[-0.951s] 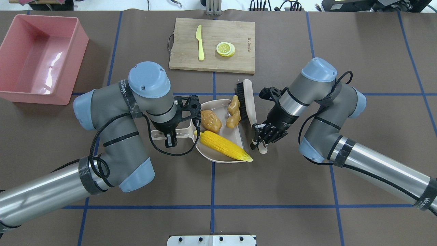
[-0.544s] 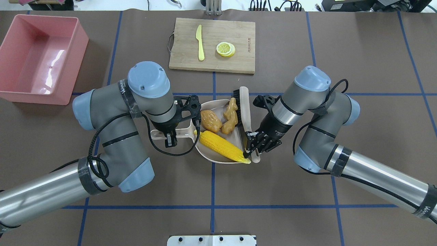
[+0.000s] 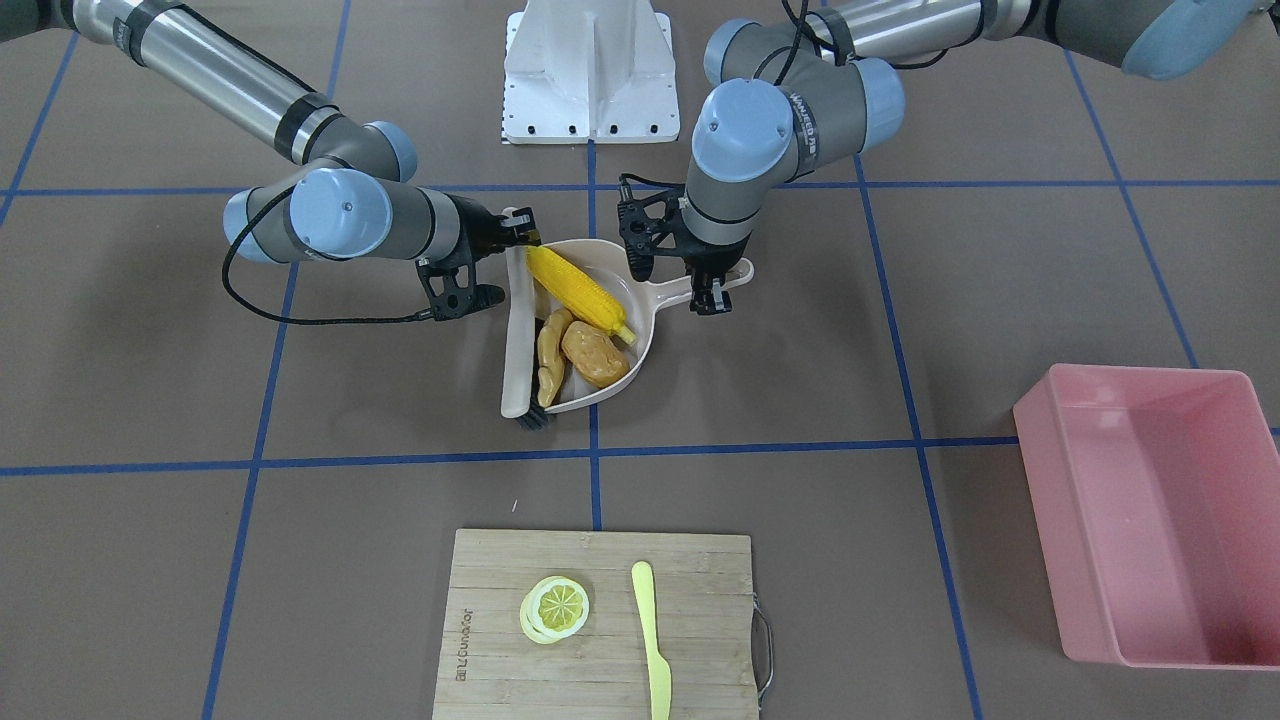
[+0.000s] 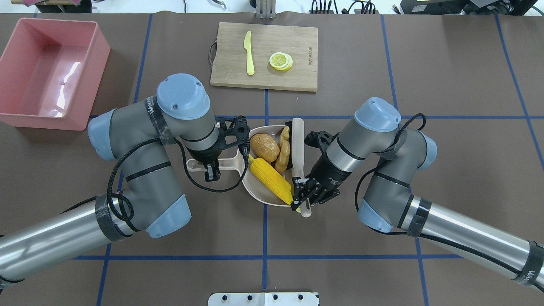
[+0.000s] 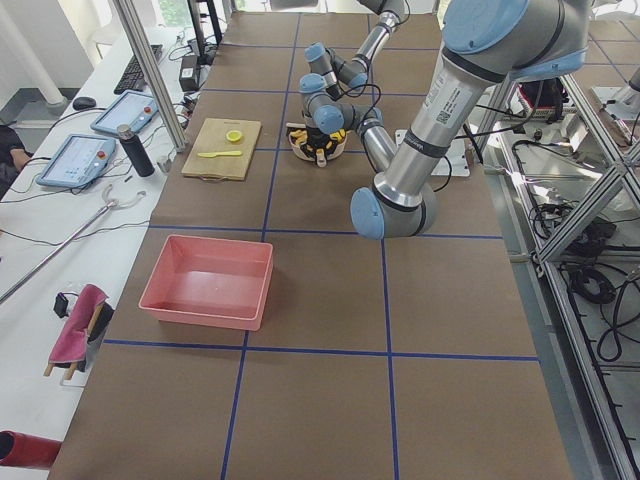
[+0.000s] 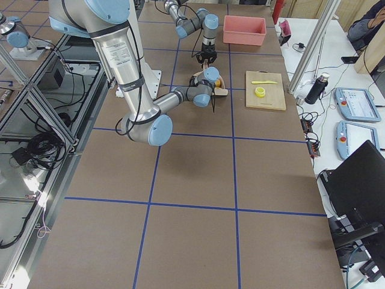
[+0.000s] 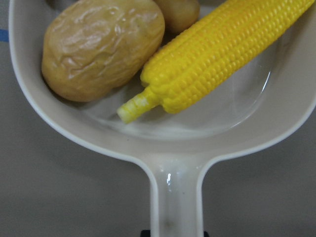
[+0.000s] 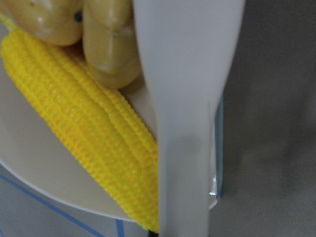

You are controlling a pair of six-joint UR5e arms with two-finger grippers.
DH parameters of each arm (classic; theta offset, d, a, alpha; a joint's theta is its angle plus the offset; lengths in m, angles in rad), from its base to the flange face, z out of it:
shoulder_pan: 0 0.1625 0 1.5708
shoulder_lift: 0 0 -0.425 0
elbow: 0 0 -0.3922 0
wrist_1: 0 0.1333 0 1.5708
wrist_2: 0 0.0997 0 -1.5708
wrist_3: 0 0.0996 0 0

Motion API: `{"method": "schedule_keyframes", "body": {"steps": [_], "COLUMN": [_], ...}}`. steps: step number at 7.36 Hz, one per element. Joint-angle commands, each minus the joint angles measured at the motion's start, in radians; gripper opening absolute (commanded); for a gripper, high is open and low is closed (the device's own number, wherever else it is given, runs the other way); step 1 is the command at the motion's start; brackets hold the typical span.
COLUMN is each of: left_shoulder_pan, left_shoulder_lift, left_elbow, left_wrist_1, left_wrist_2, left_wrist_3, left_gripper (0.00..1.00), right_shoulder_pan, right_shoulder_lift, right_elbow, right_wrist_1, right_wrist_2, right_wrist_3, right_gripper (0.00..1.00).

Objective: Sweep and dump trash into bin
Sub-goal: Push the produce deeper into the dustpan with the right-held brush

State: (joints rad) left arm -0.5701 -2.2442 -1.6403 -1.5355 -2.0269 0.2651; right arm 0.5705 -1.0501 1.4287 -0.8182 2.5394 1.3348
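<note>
The beige dustpan (image 4: 255,195) lies at the table's middle. In it lie the yellow corn cob (image 4: 272,180), the brown potato (image 4: 264,147) and the tan ginger root (image 4: 284,151). My left gripper (image 4: 211,168) is shut on the dustpan's handle (image 7: 177,197). My right gripper (image 4: 304,199) is shut on the handle of a beige brush (image 4: 298,144), which stands against the dustpan's open edge, touching the ginger and the corn. The wrist views show the corn (image 8: 84,143) and the potato (image 7: 98,47) up close. The pink bin (image 4: 42,121) stands empty at the far left.
A wooden cutting board (image 4: 265,55) lies beyond the dustpan, with a pale yellow knife (image 4: 249,53) and a lemon slice (image 4: 280,60) on it. Blue tape lines cross the brown table. The robot's white base plate (image 4: 263,298) is at the near edge.
My right gripper moved the brush leftward against the dustpan's mouth, pushing the ginger and the corn further into the pan. The left gripper kept hold of the dustpan handle, almost still.
</note>
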Motion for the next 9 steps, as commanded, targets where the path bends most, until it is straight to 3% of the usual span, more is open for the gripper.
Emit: {"method": "schedule_keyframes", "body": {"steps": [1, 9], "left_shoulder_pan": [-0.004, -0.033], "left_shoulder_lift": [0.001, 0.044], "left_elbow": [-0.003, -0.082], "left_wrist_1": [-0.015, -0.032], "left_wrist_2": [0.0, 0.0], "left_wrist_3": [-0.003, -0.004], "left_gripper": [0.0, 0.0], "right_shoulder_pan": [0.017, 0.103], "right_shoulder_lift": [0.001, -0.011], "right_elbow": [0.038, 0.065], "right_wrist_1": [-0.06, -0.087], "right_wrist_2": [0.001, 0.039], "right_wrist_3": [0.001, 0.003], "right_gripper": [0.0, 0.0]}}
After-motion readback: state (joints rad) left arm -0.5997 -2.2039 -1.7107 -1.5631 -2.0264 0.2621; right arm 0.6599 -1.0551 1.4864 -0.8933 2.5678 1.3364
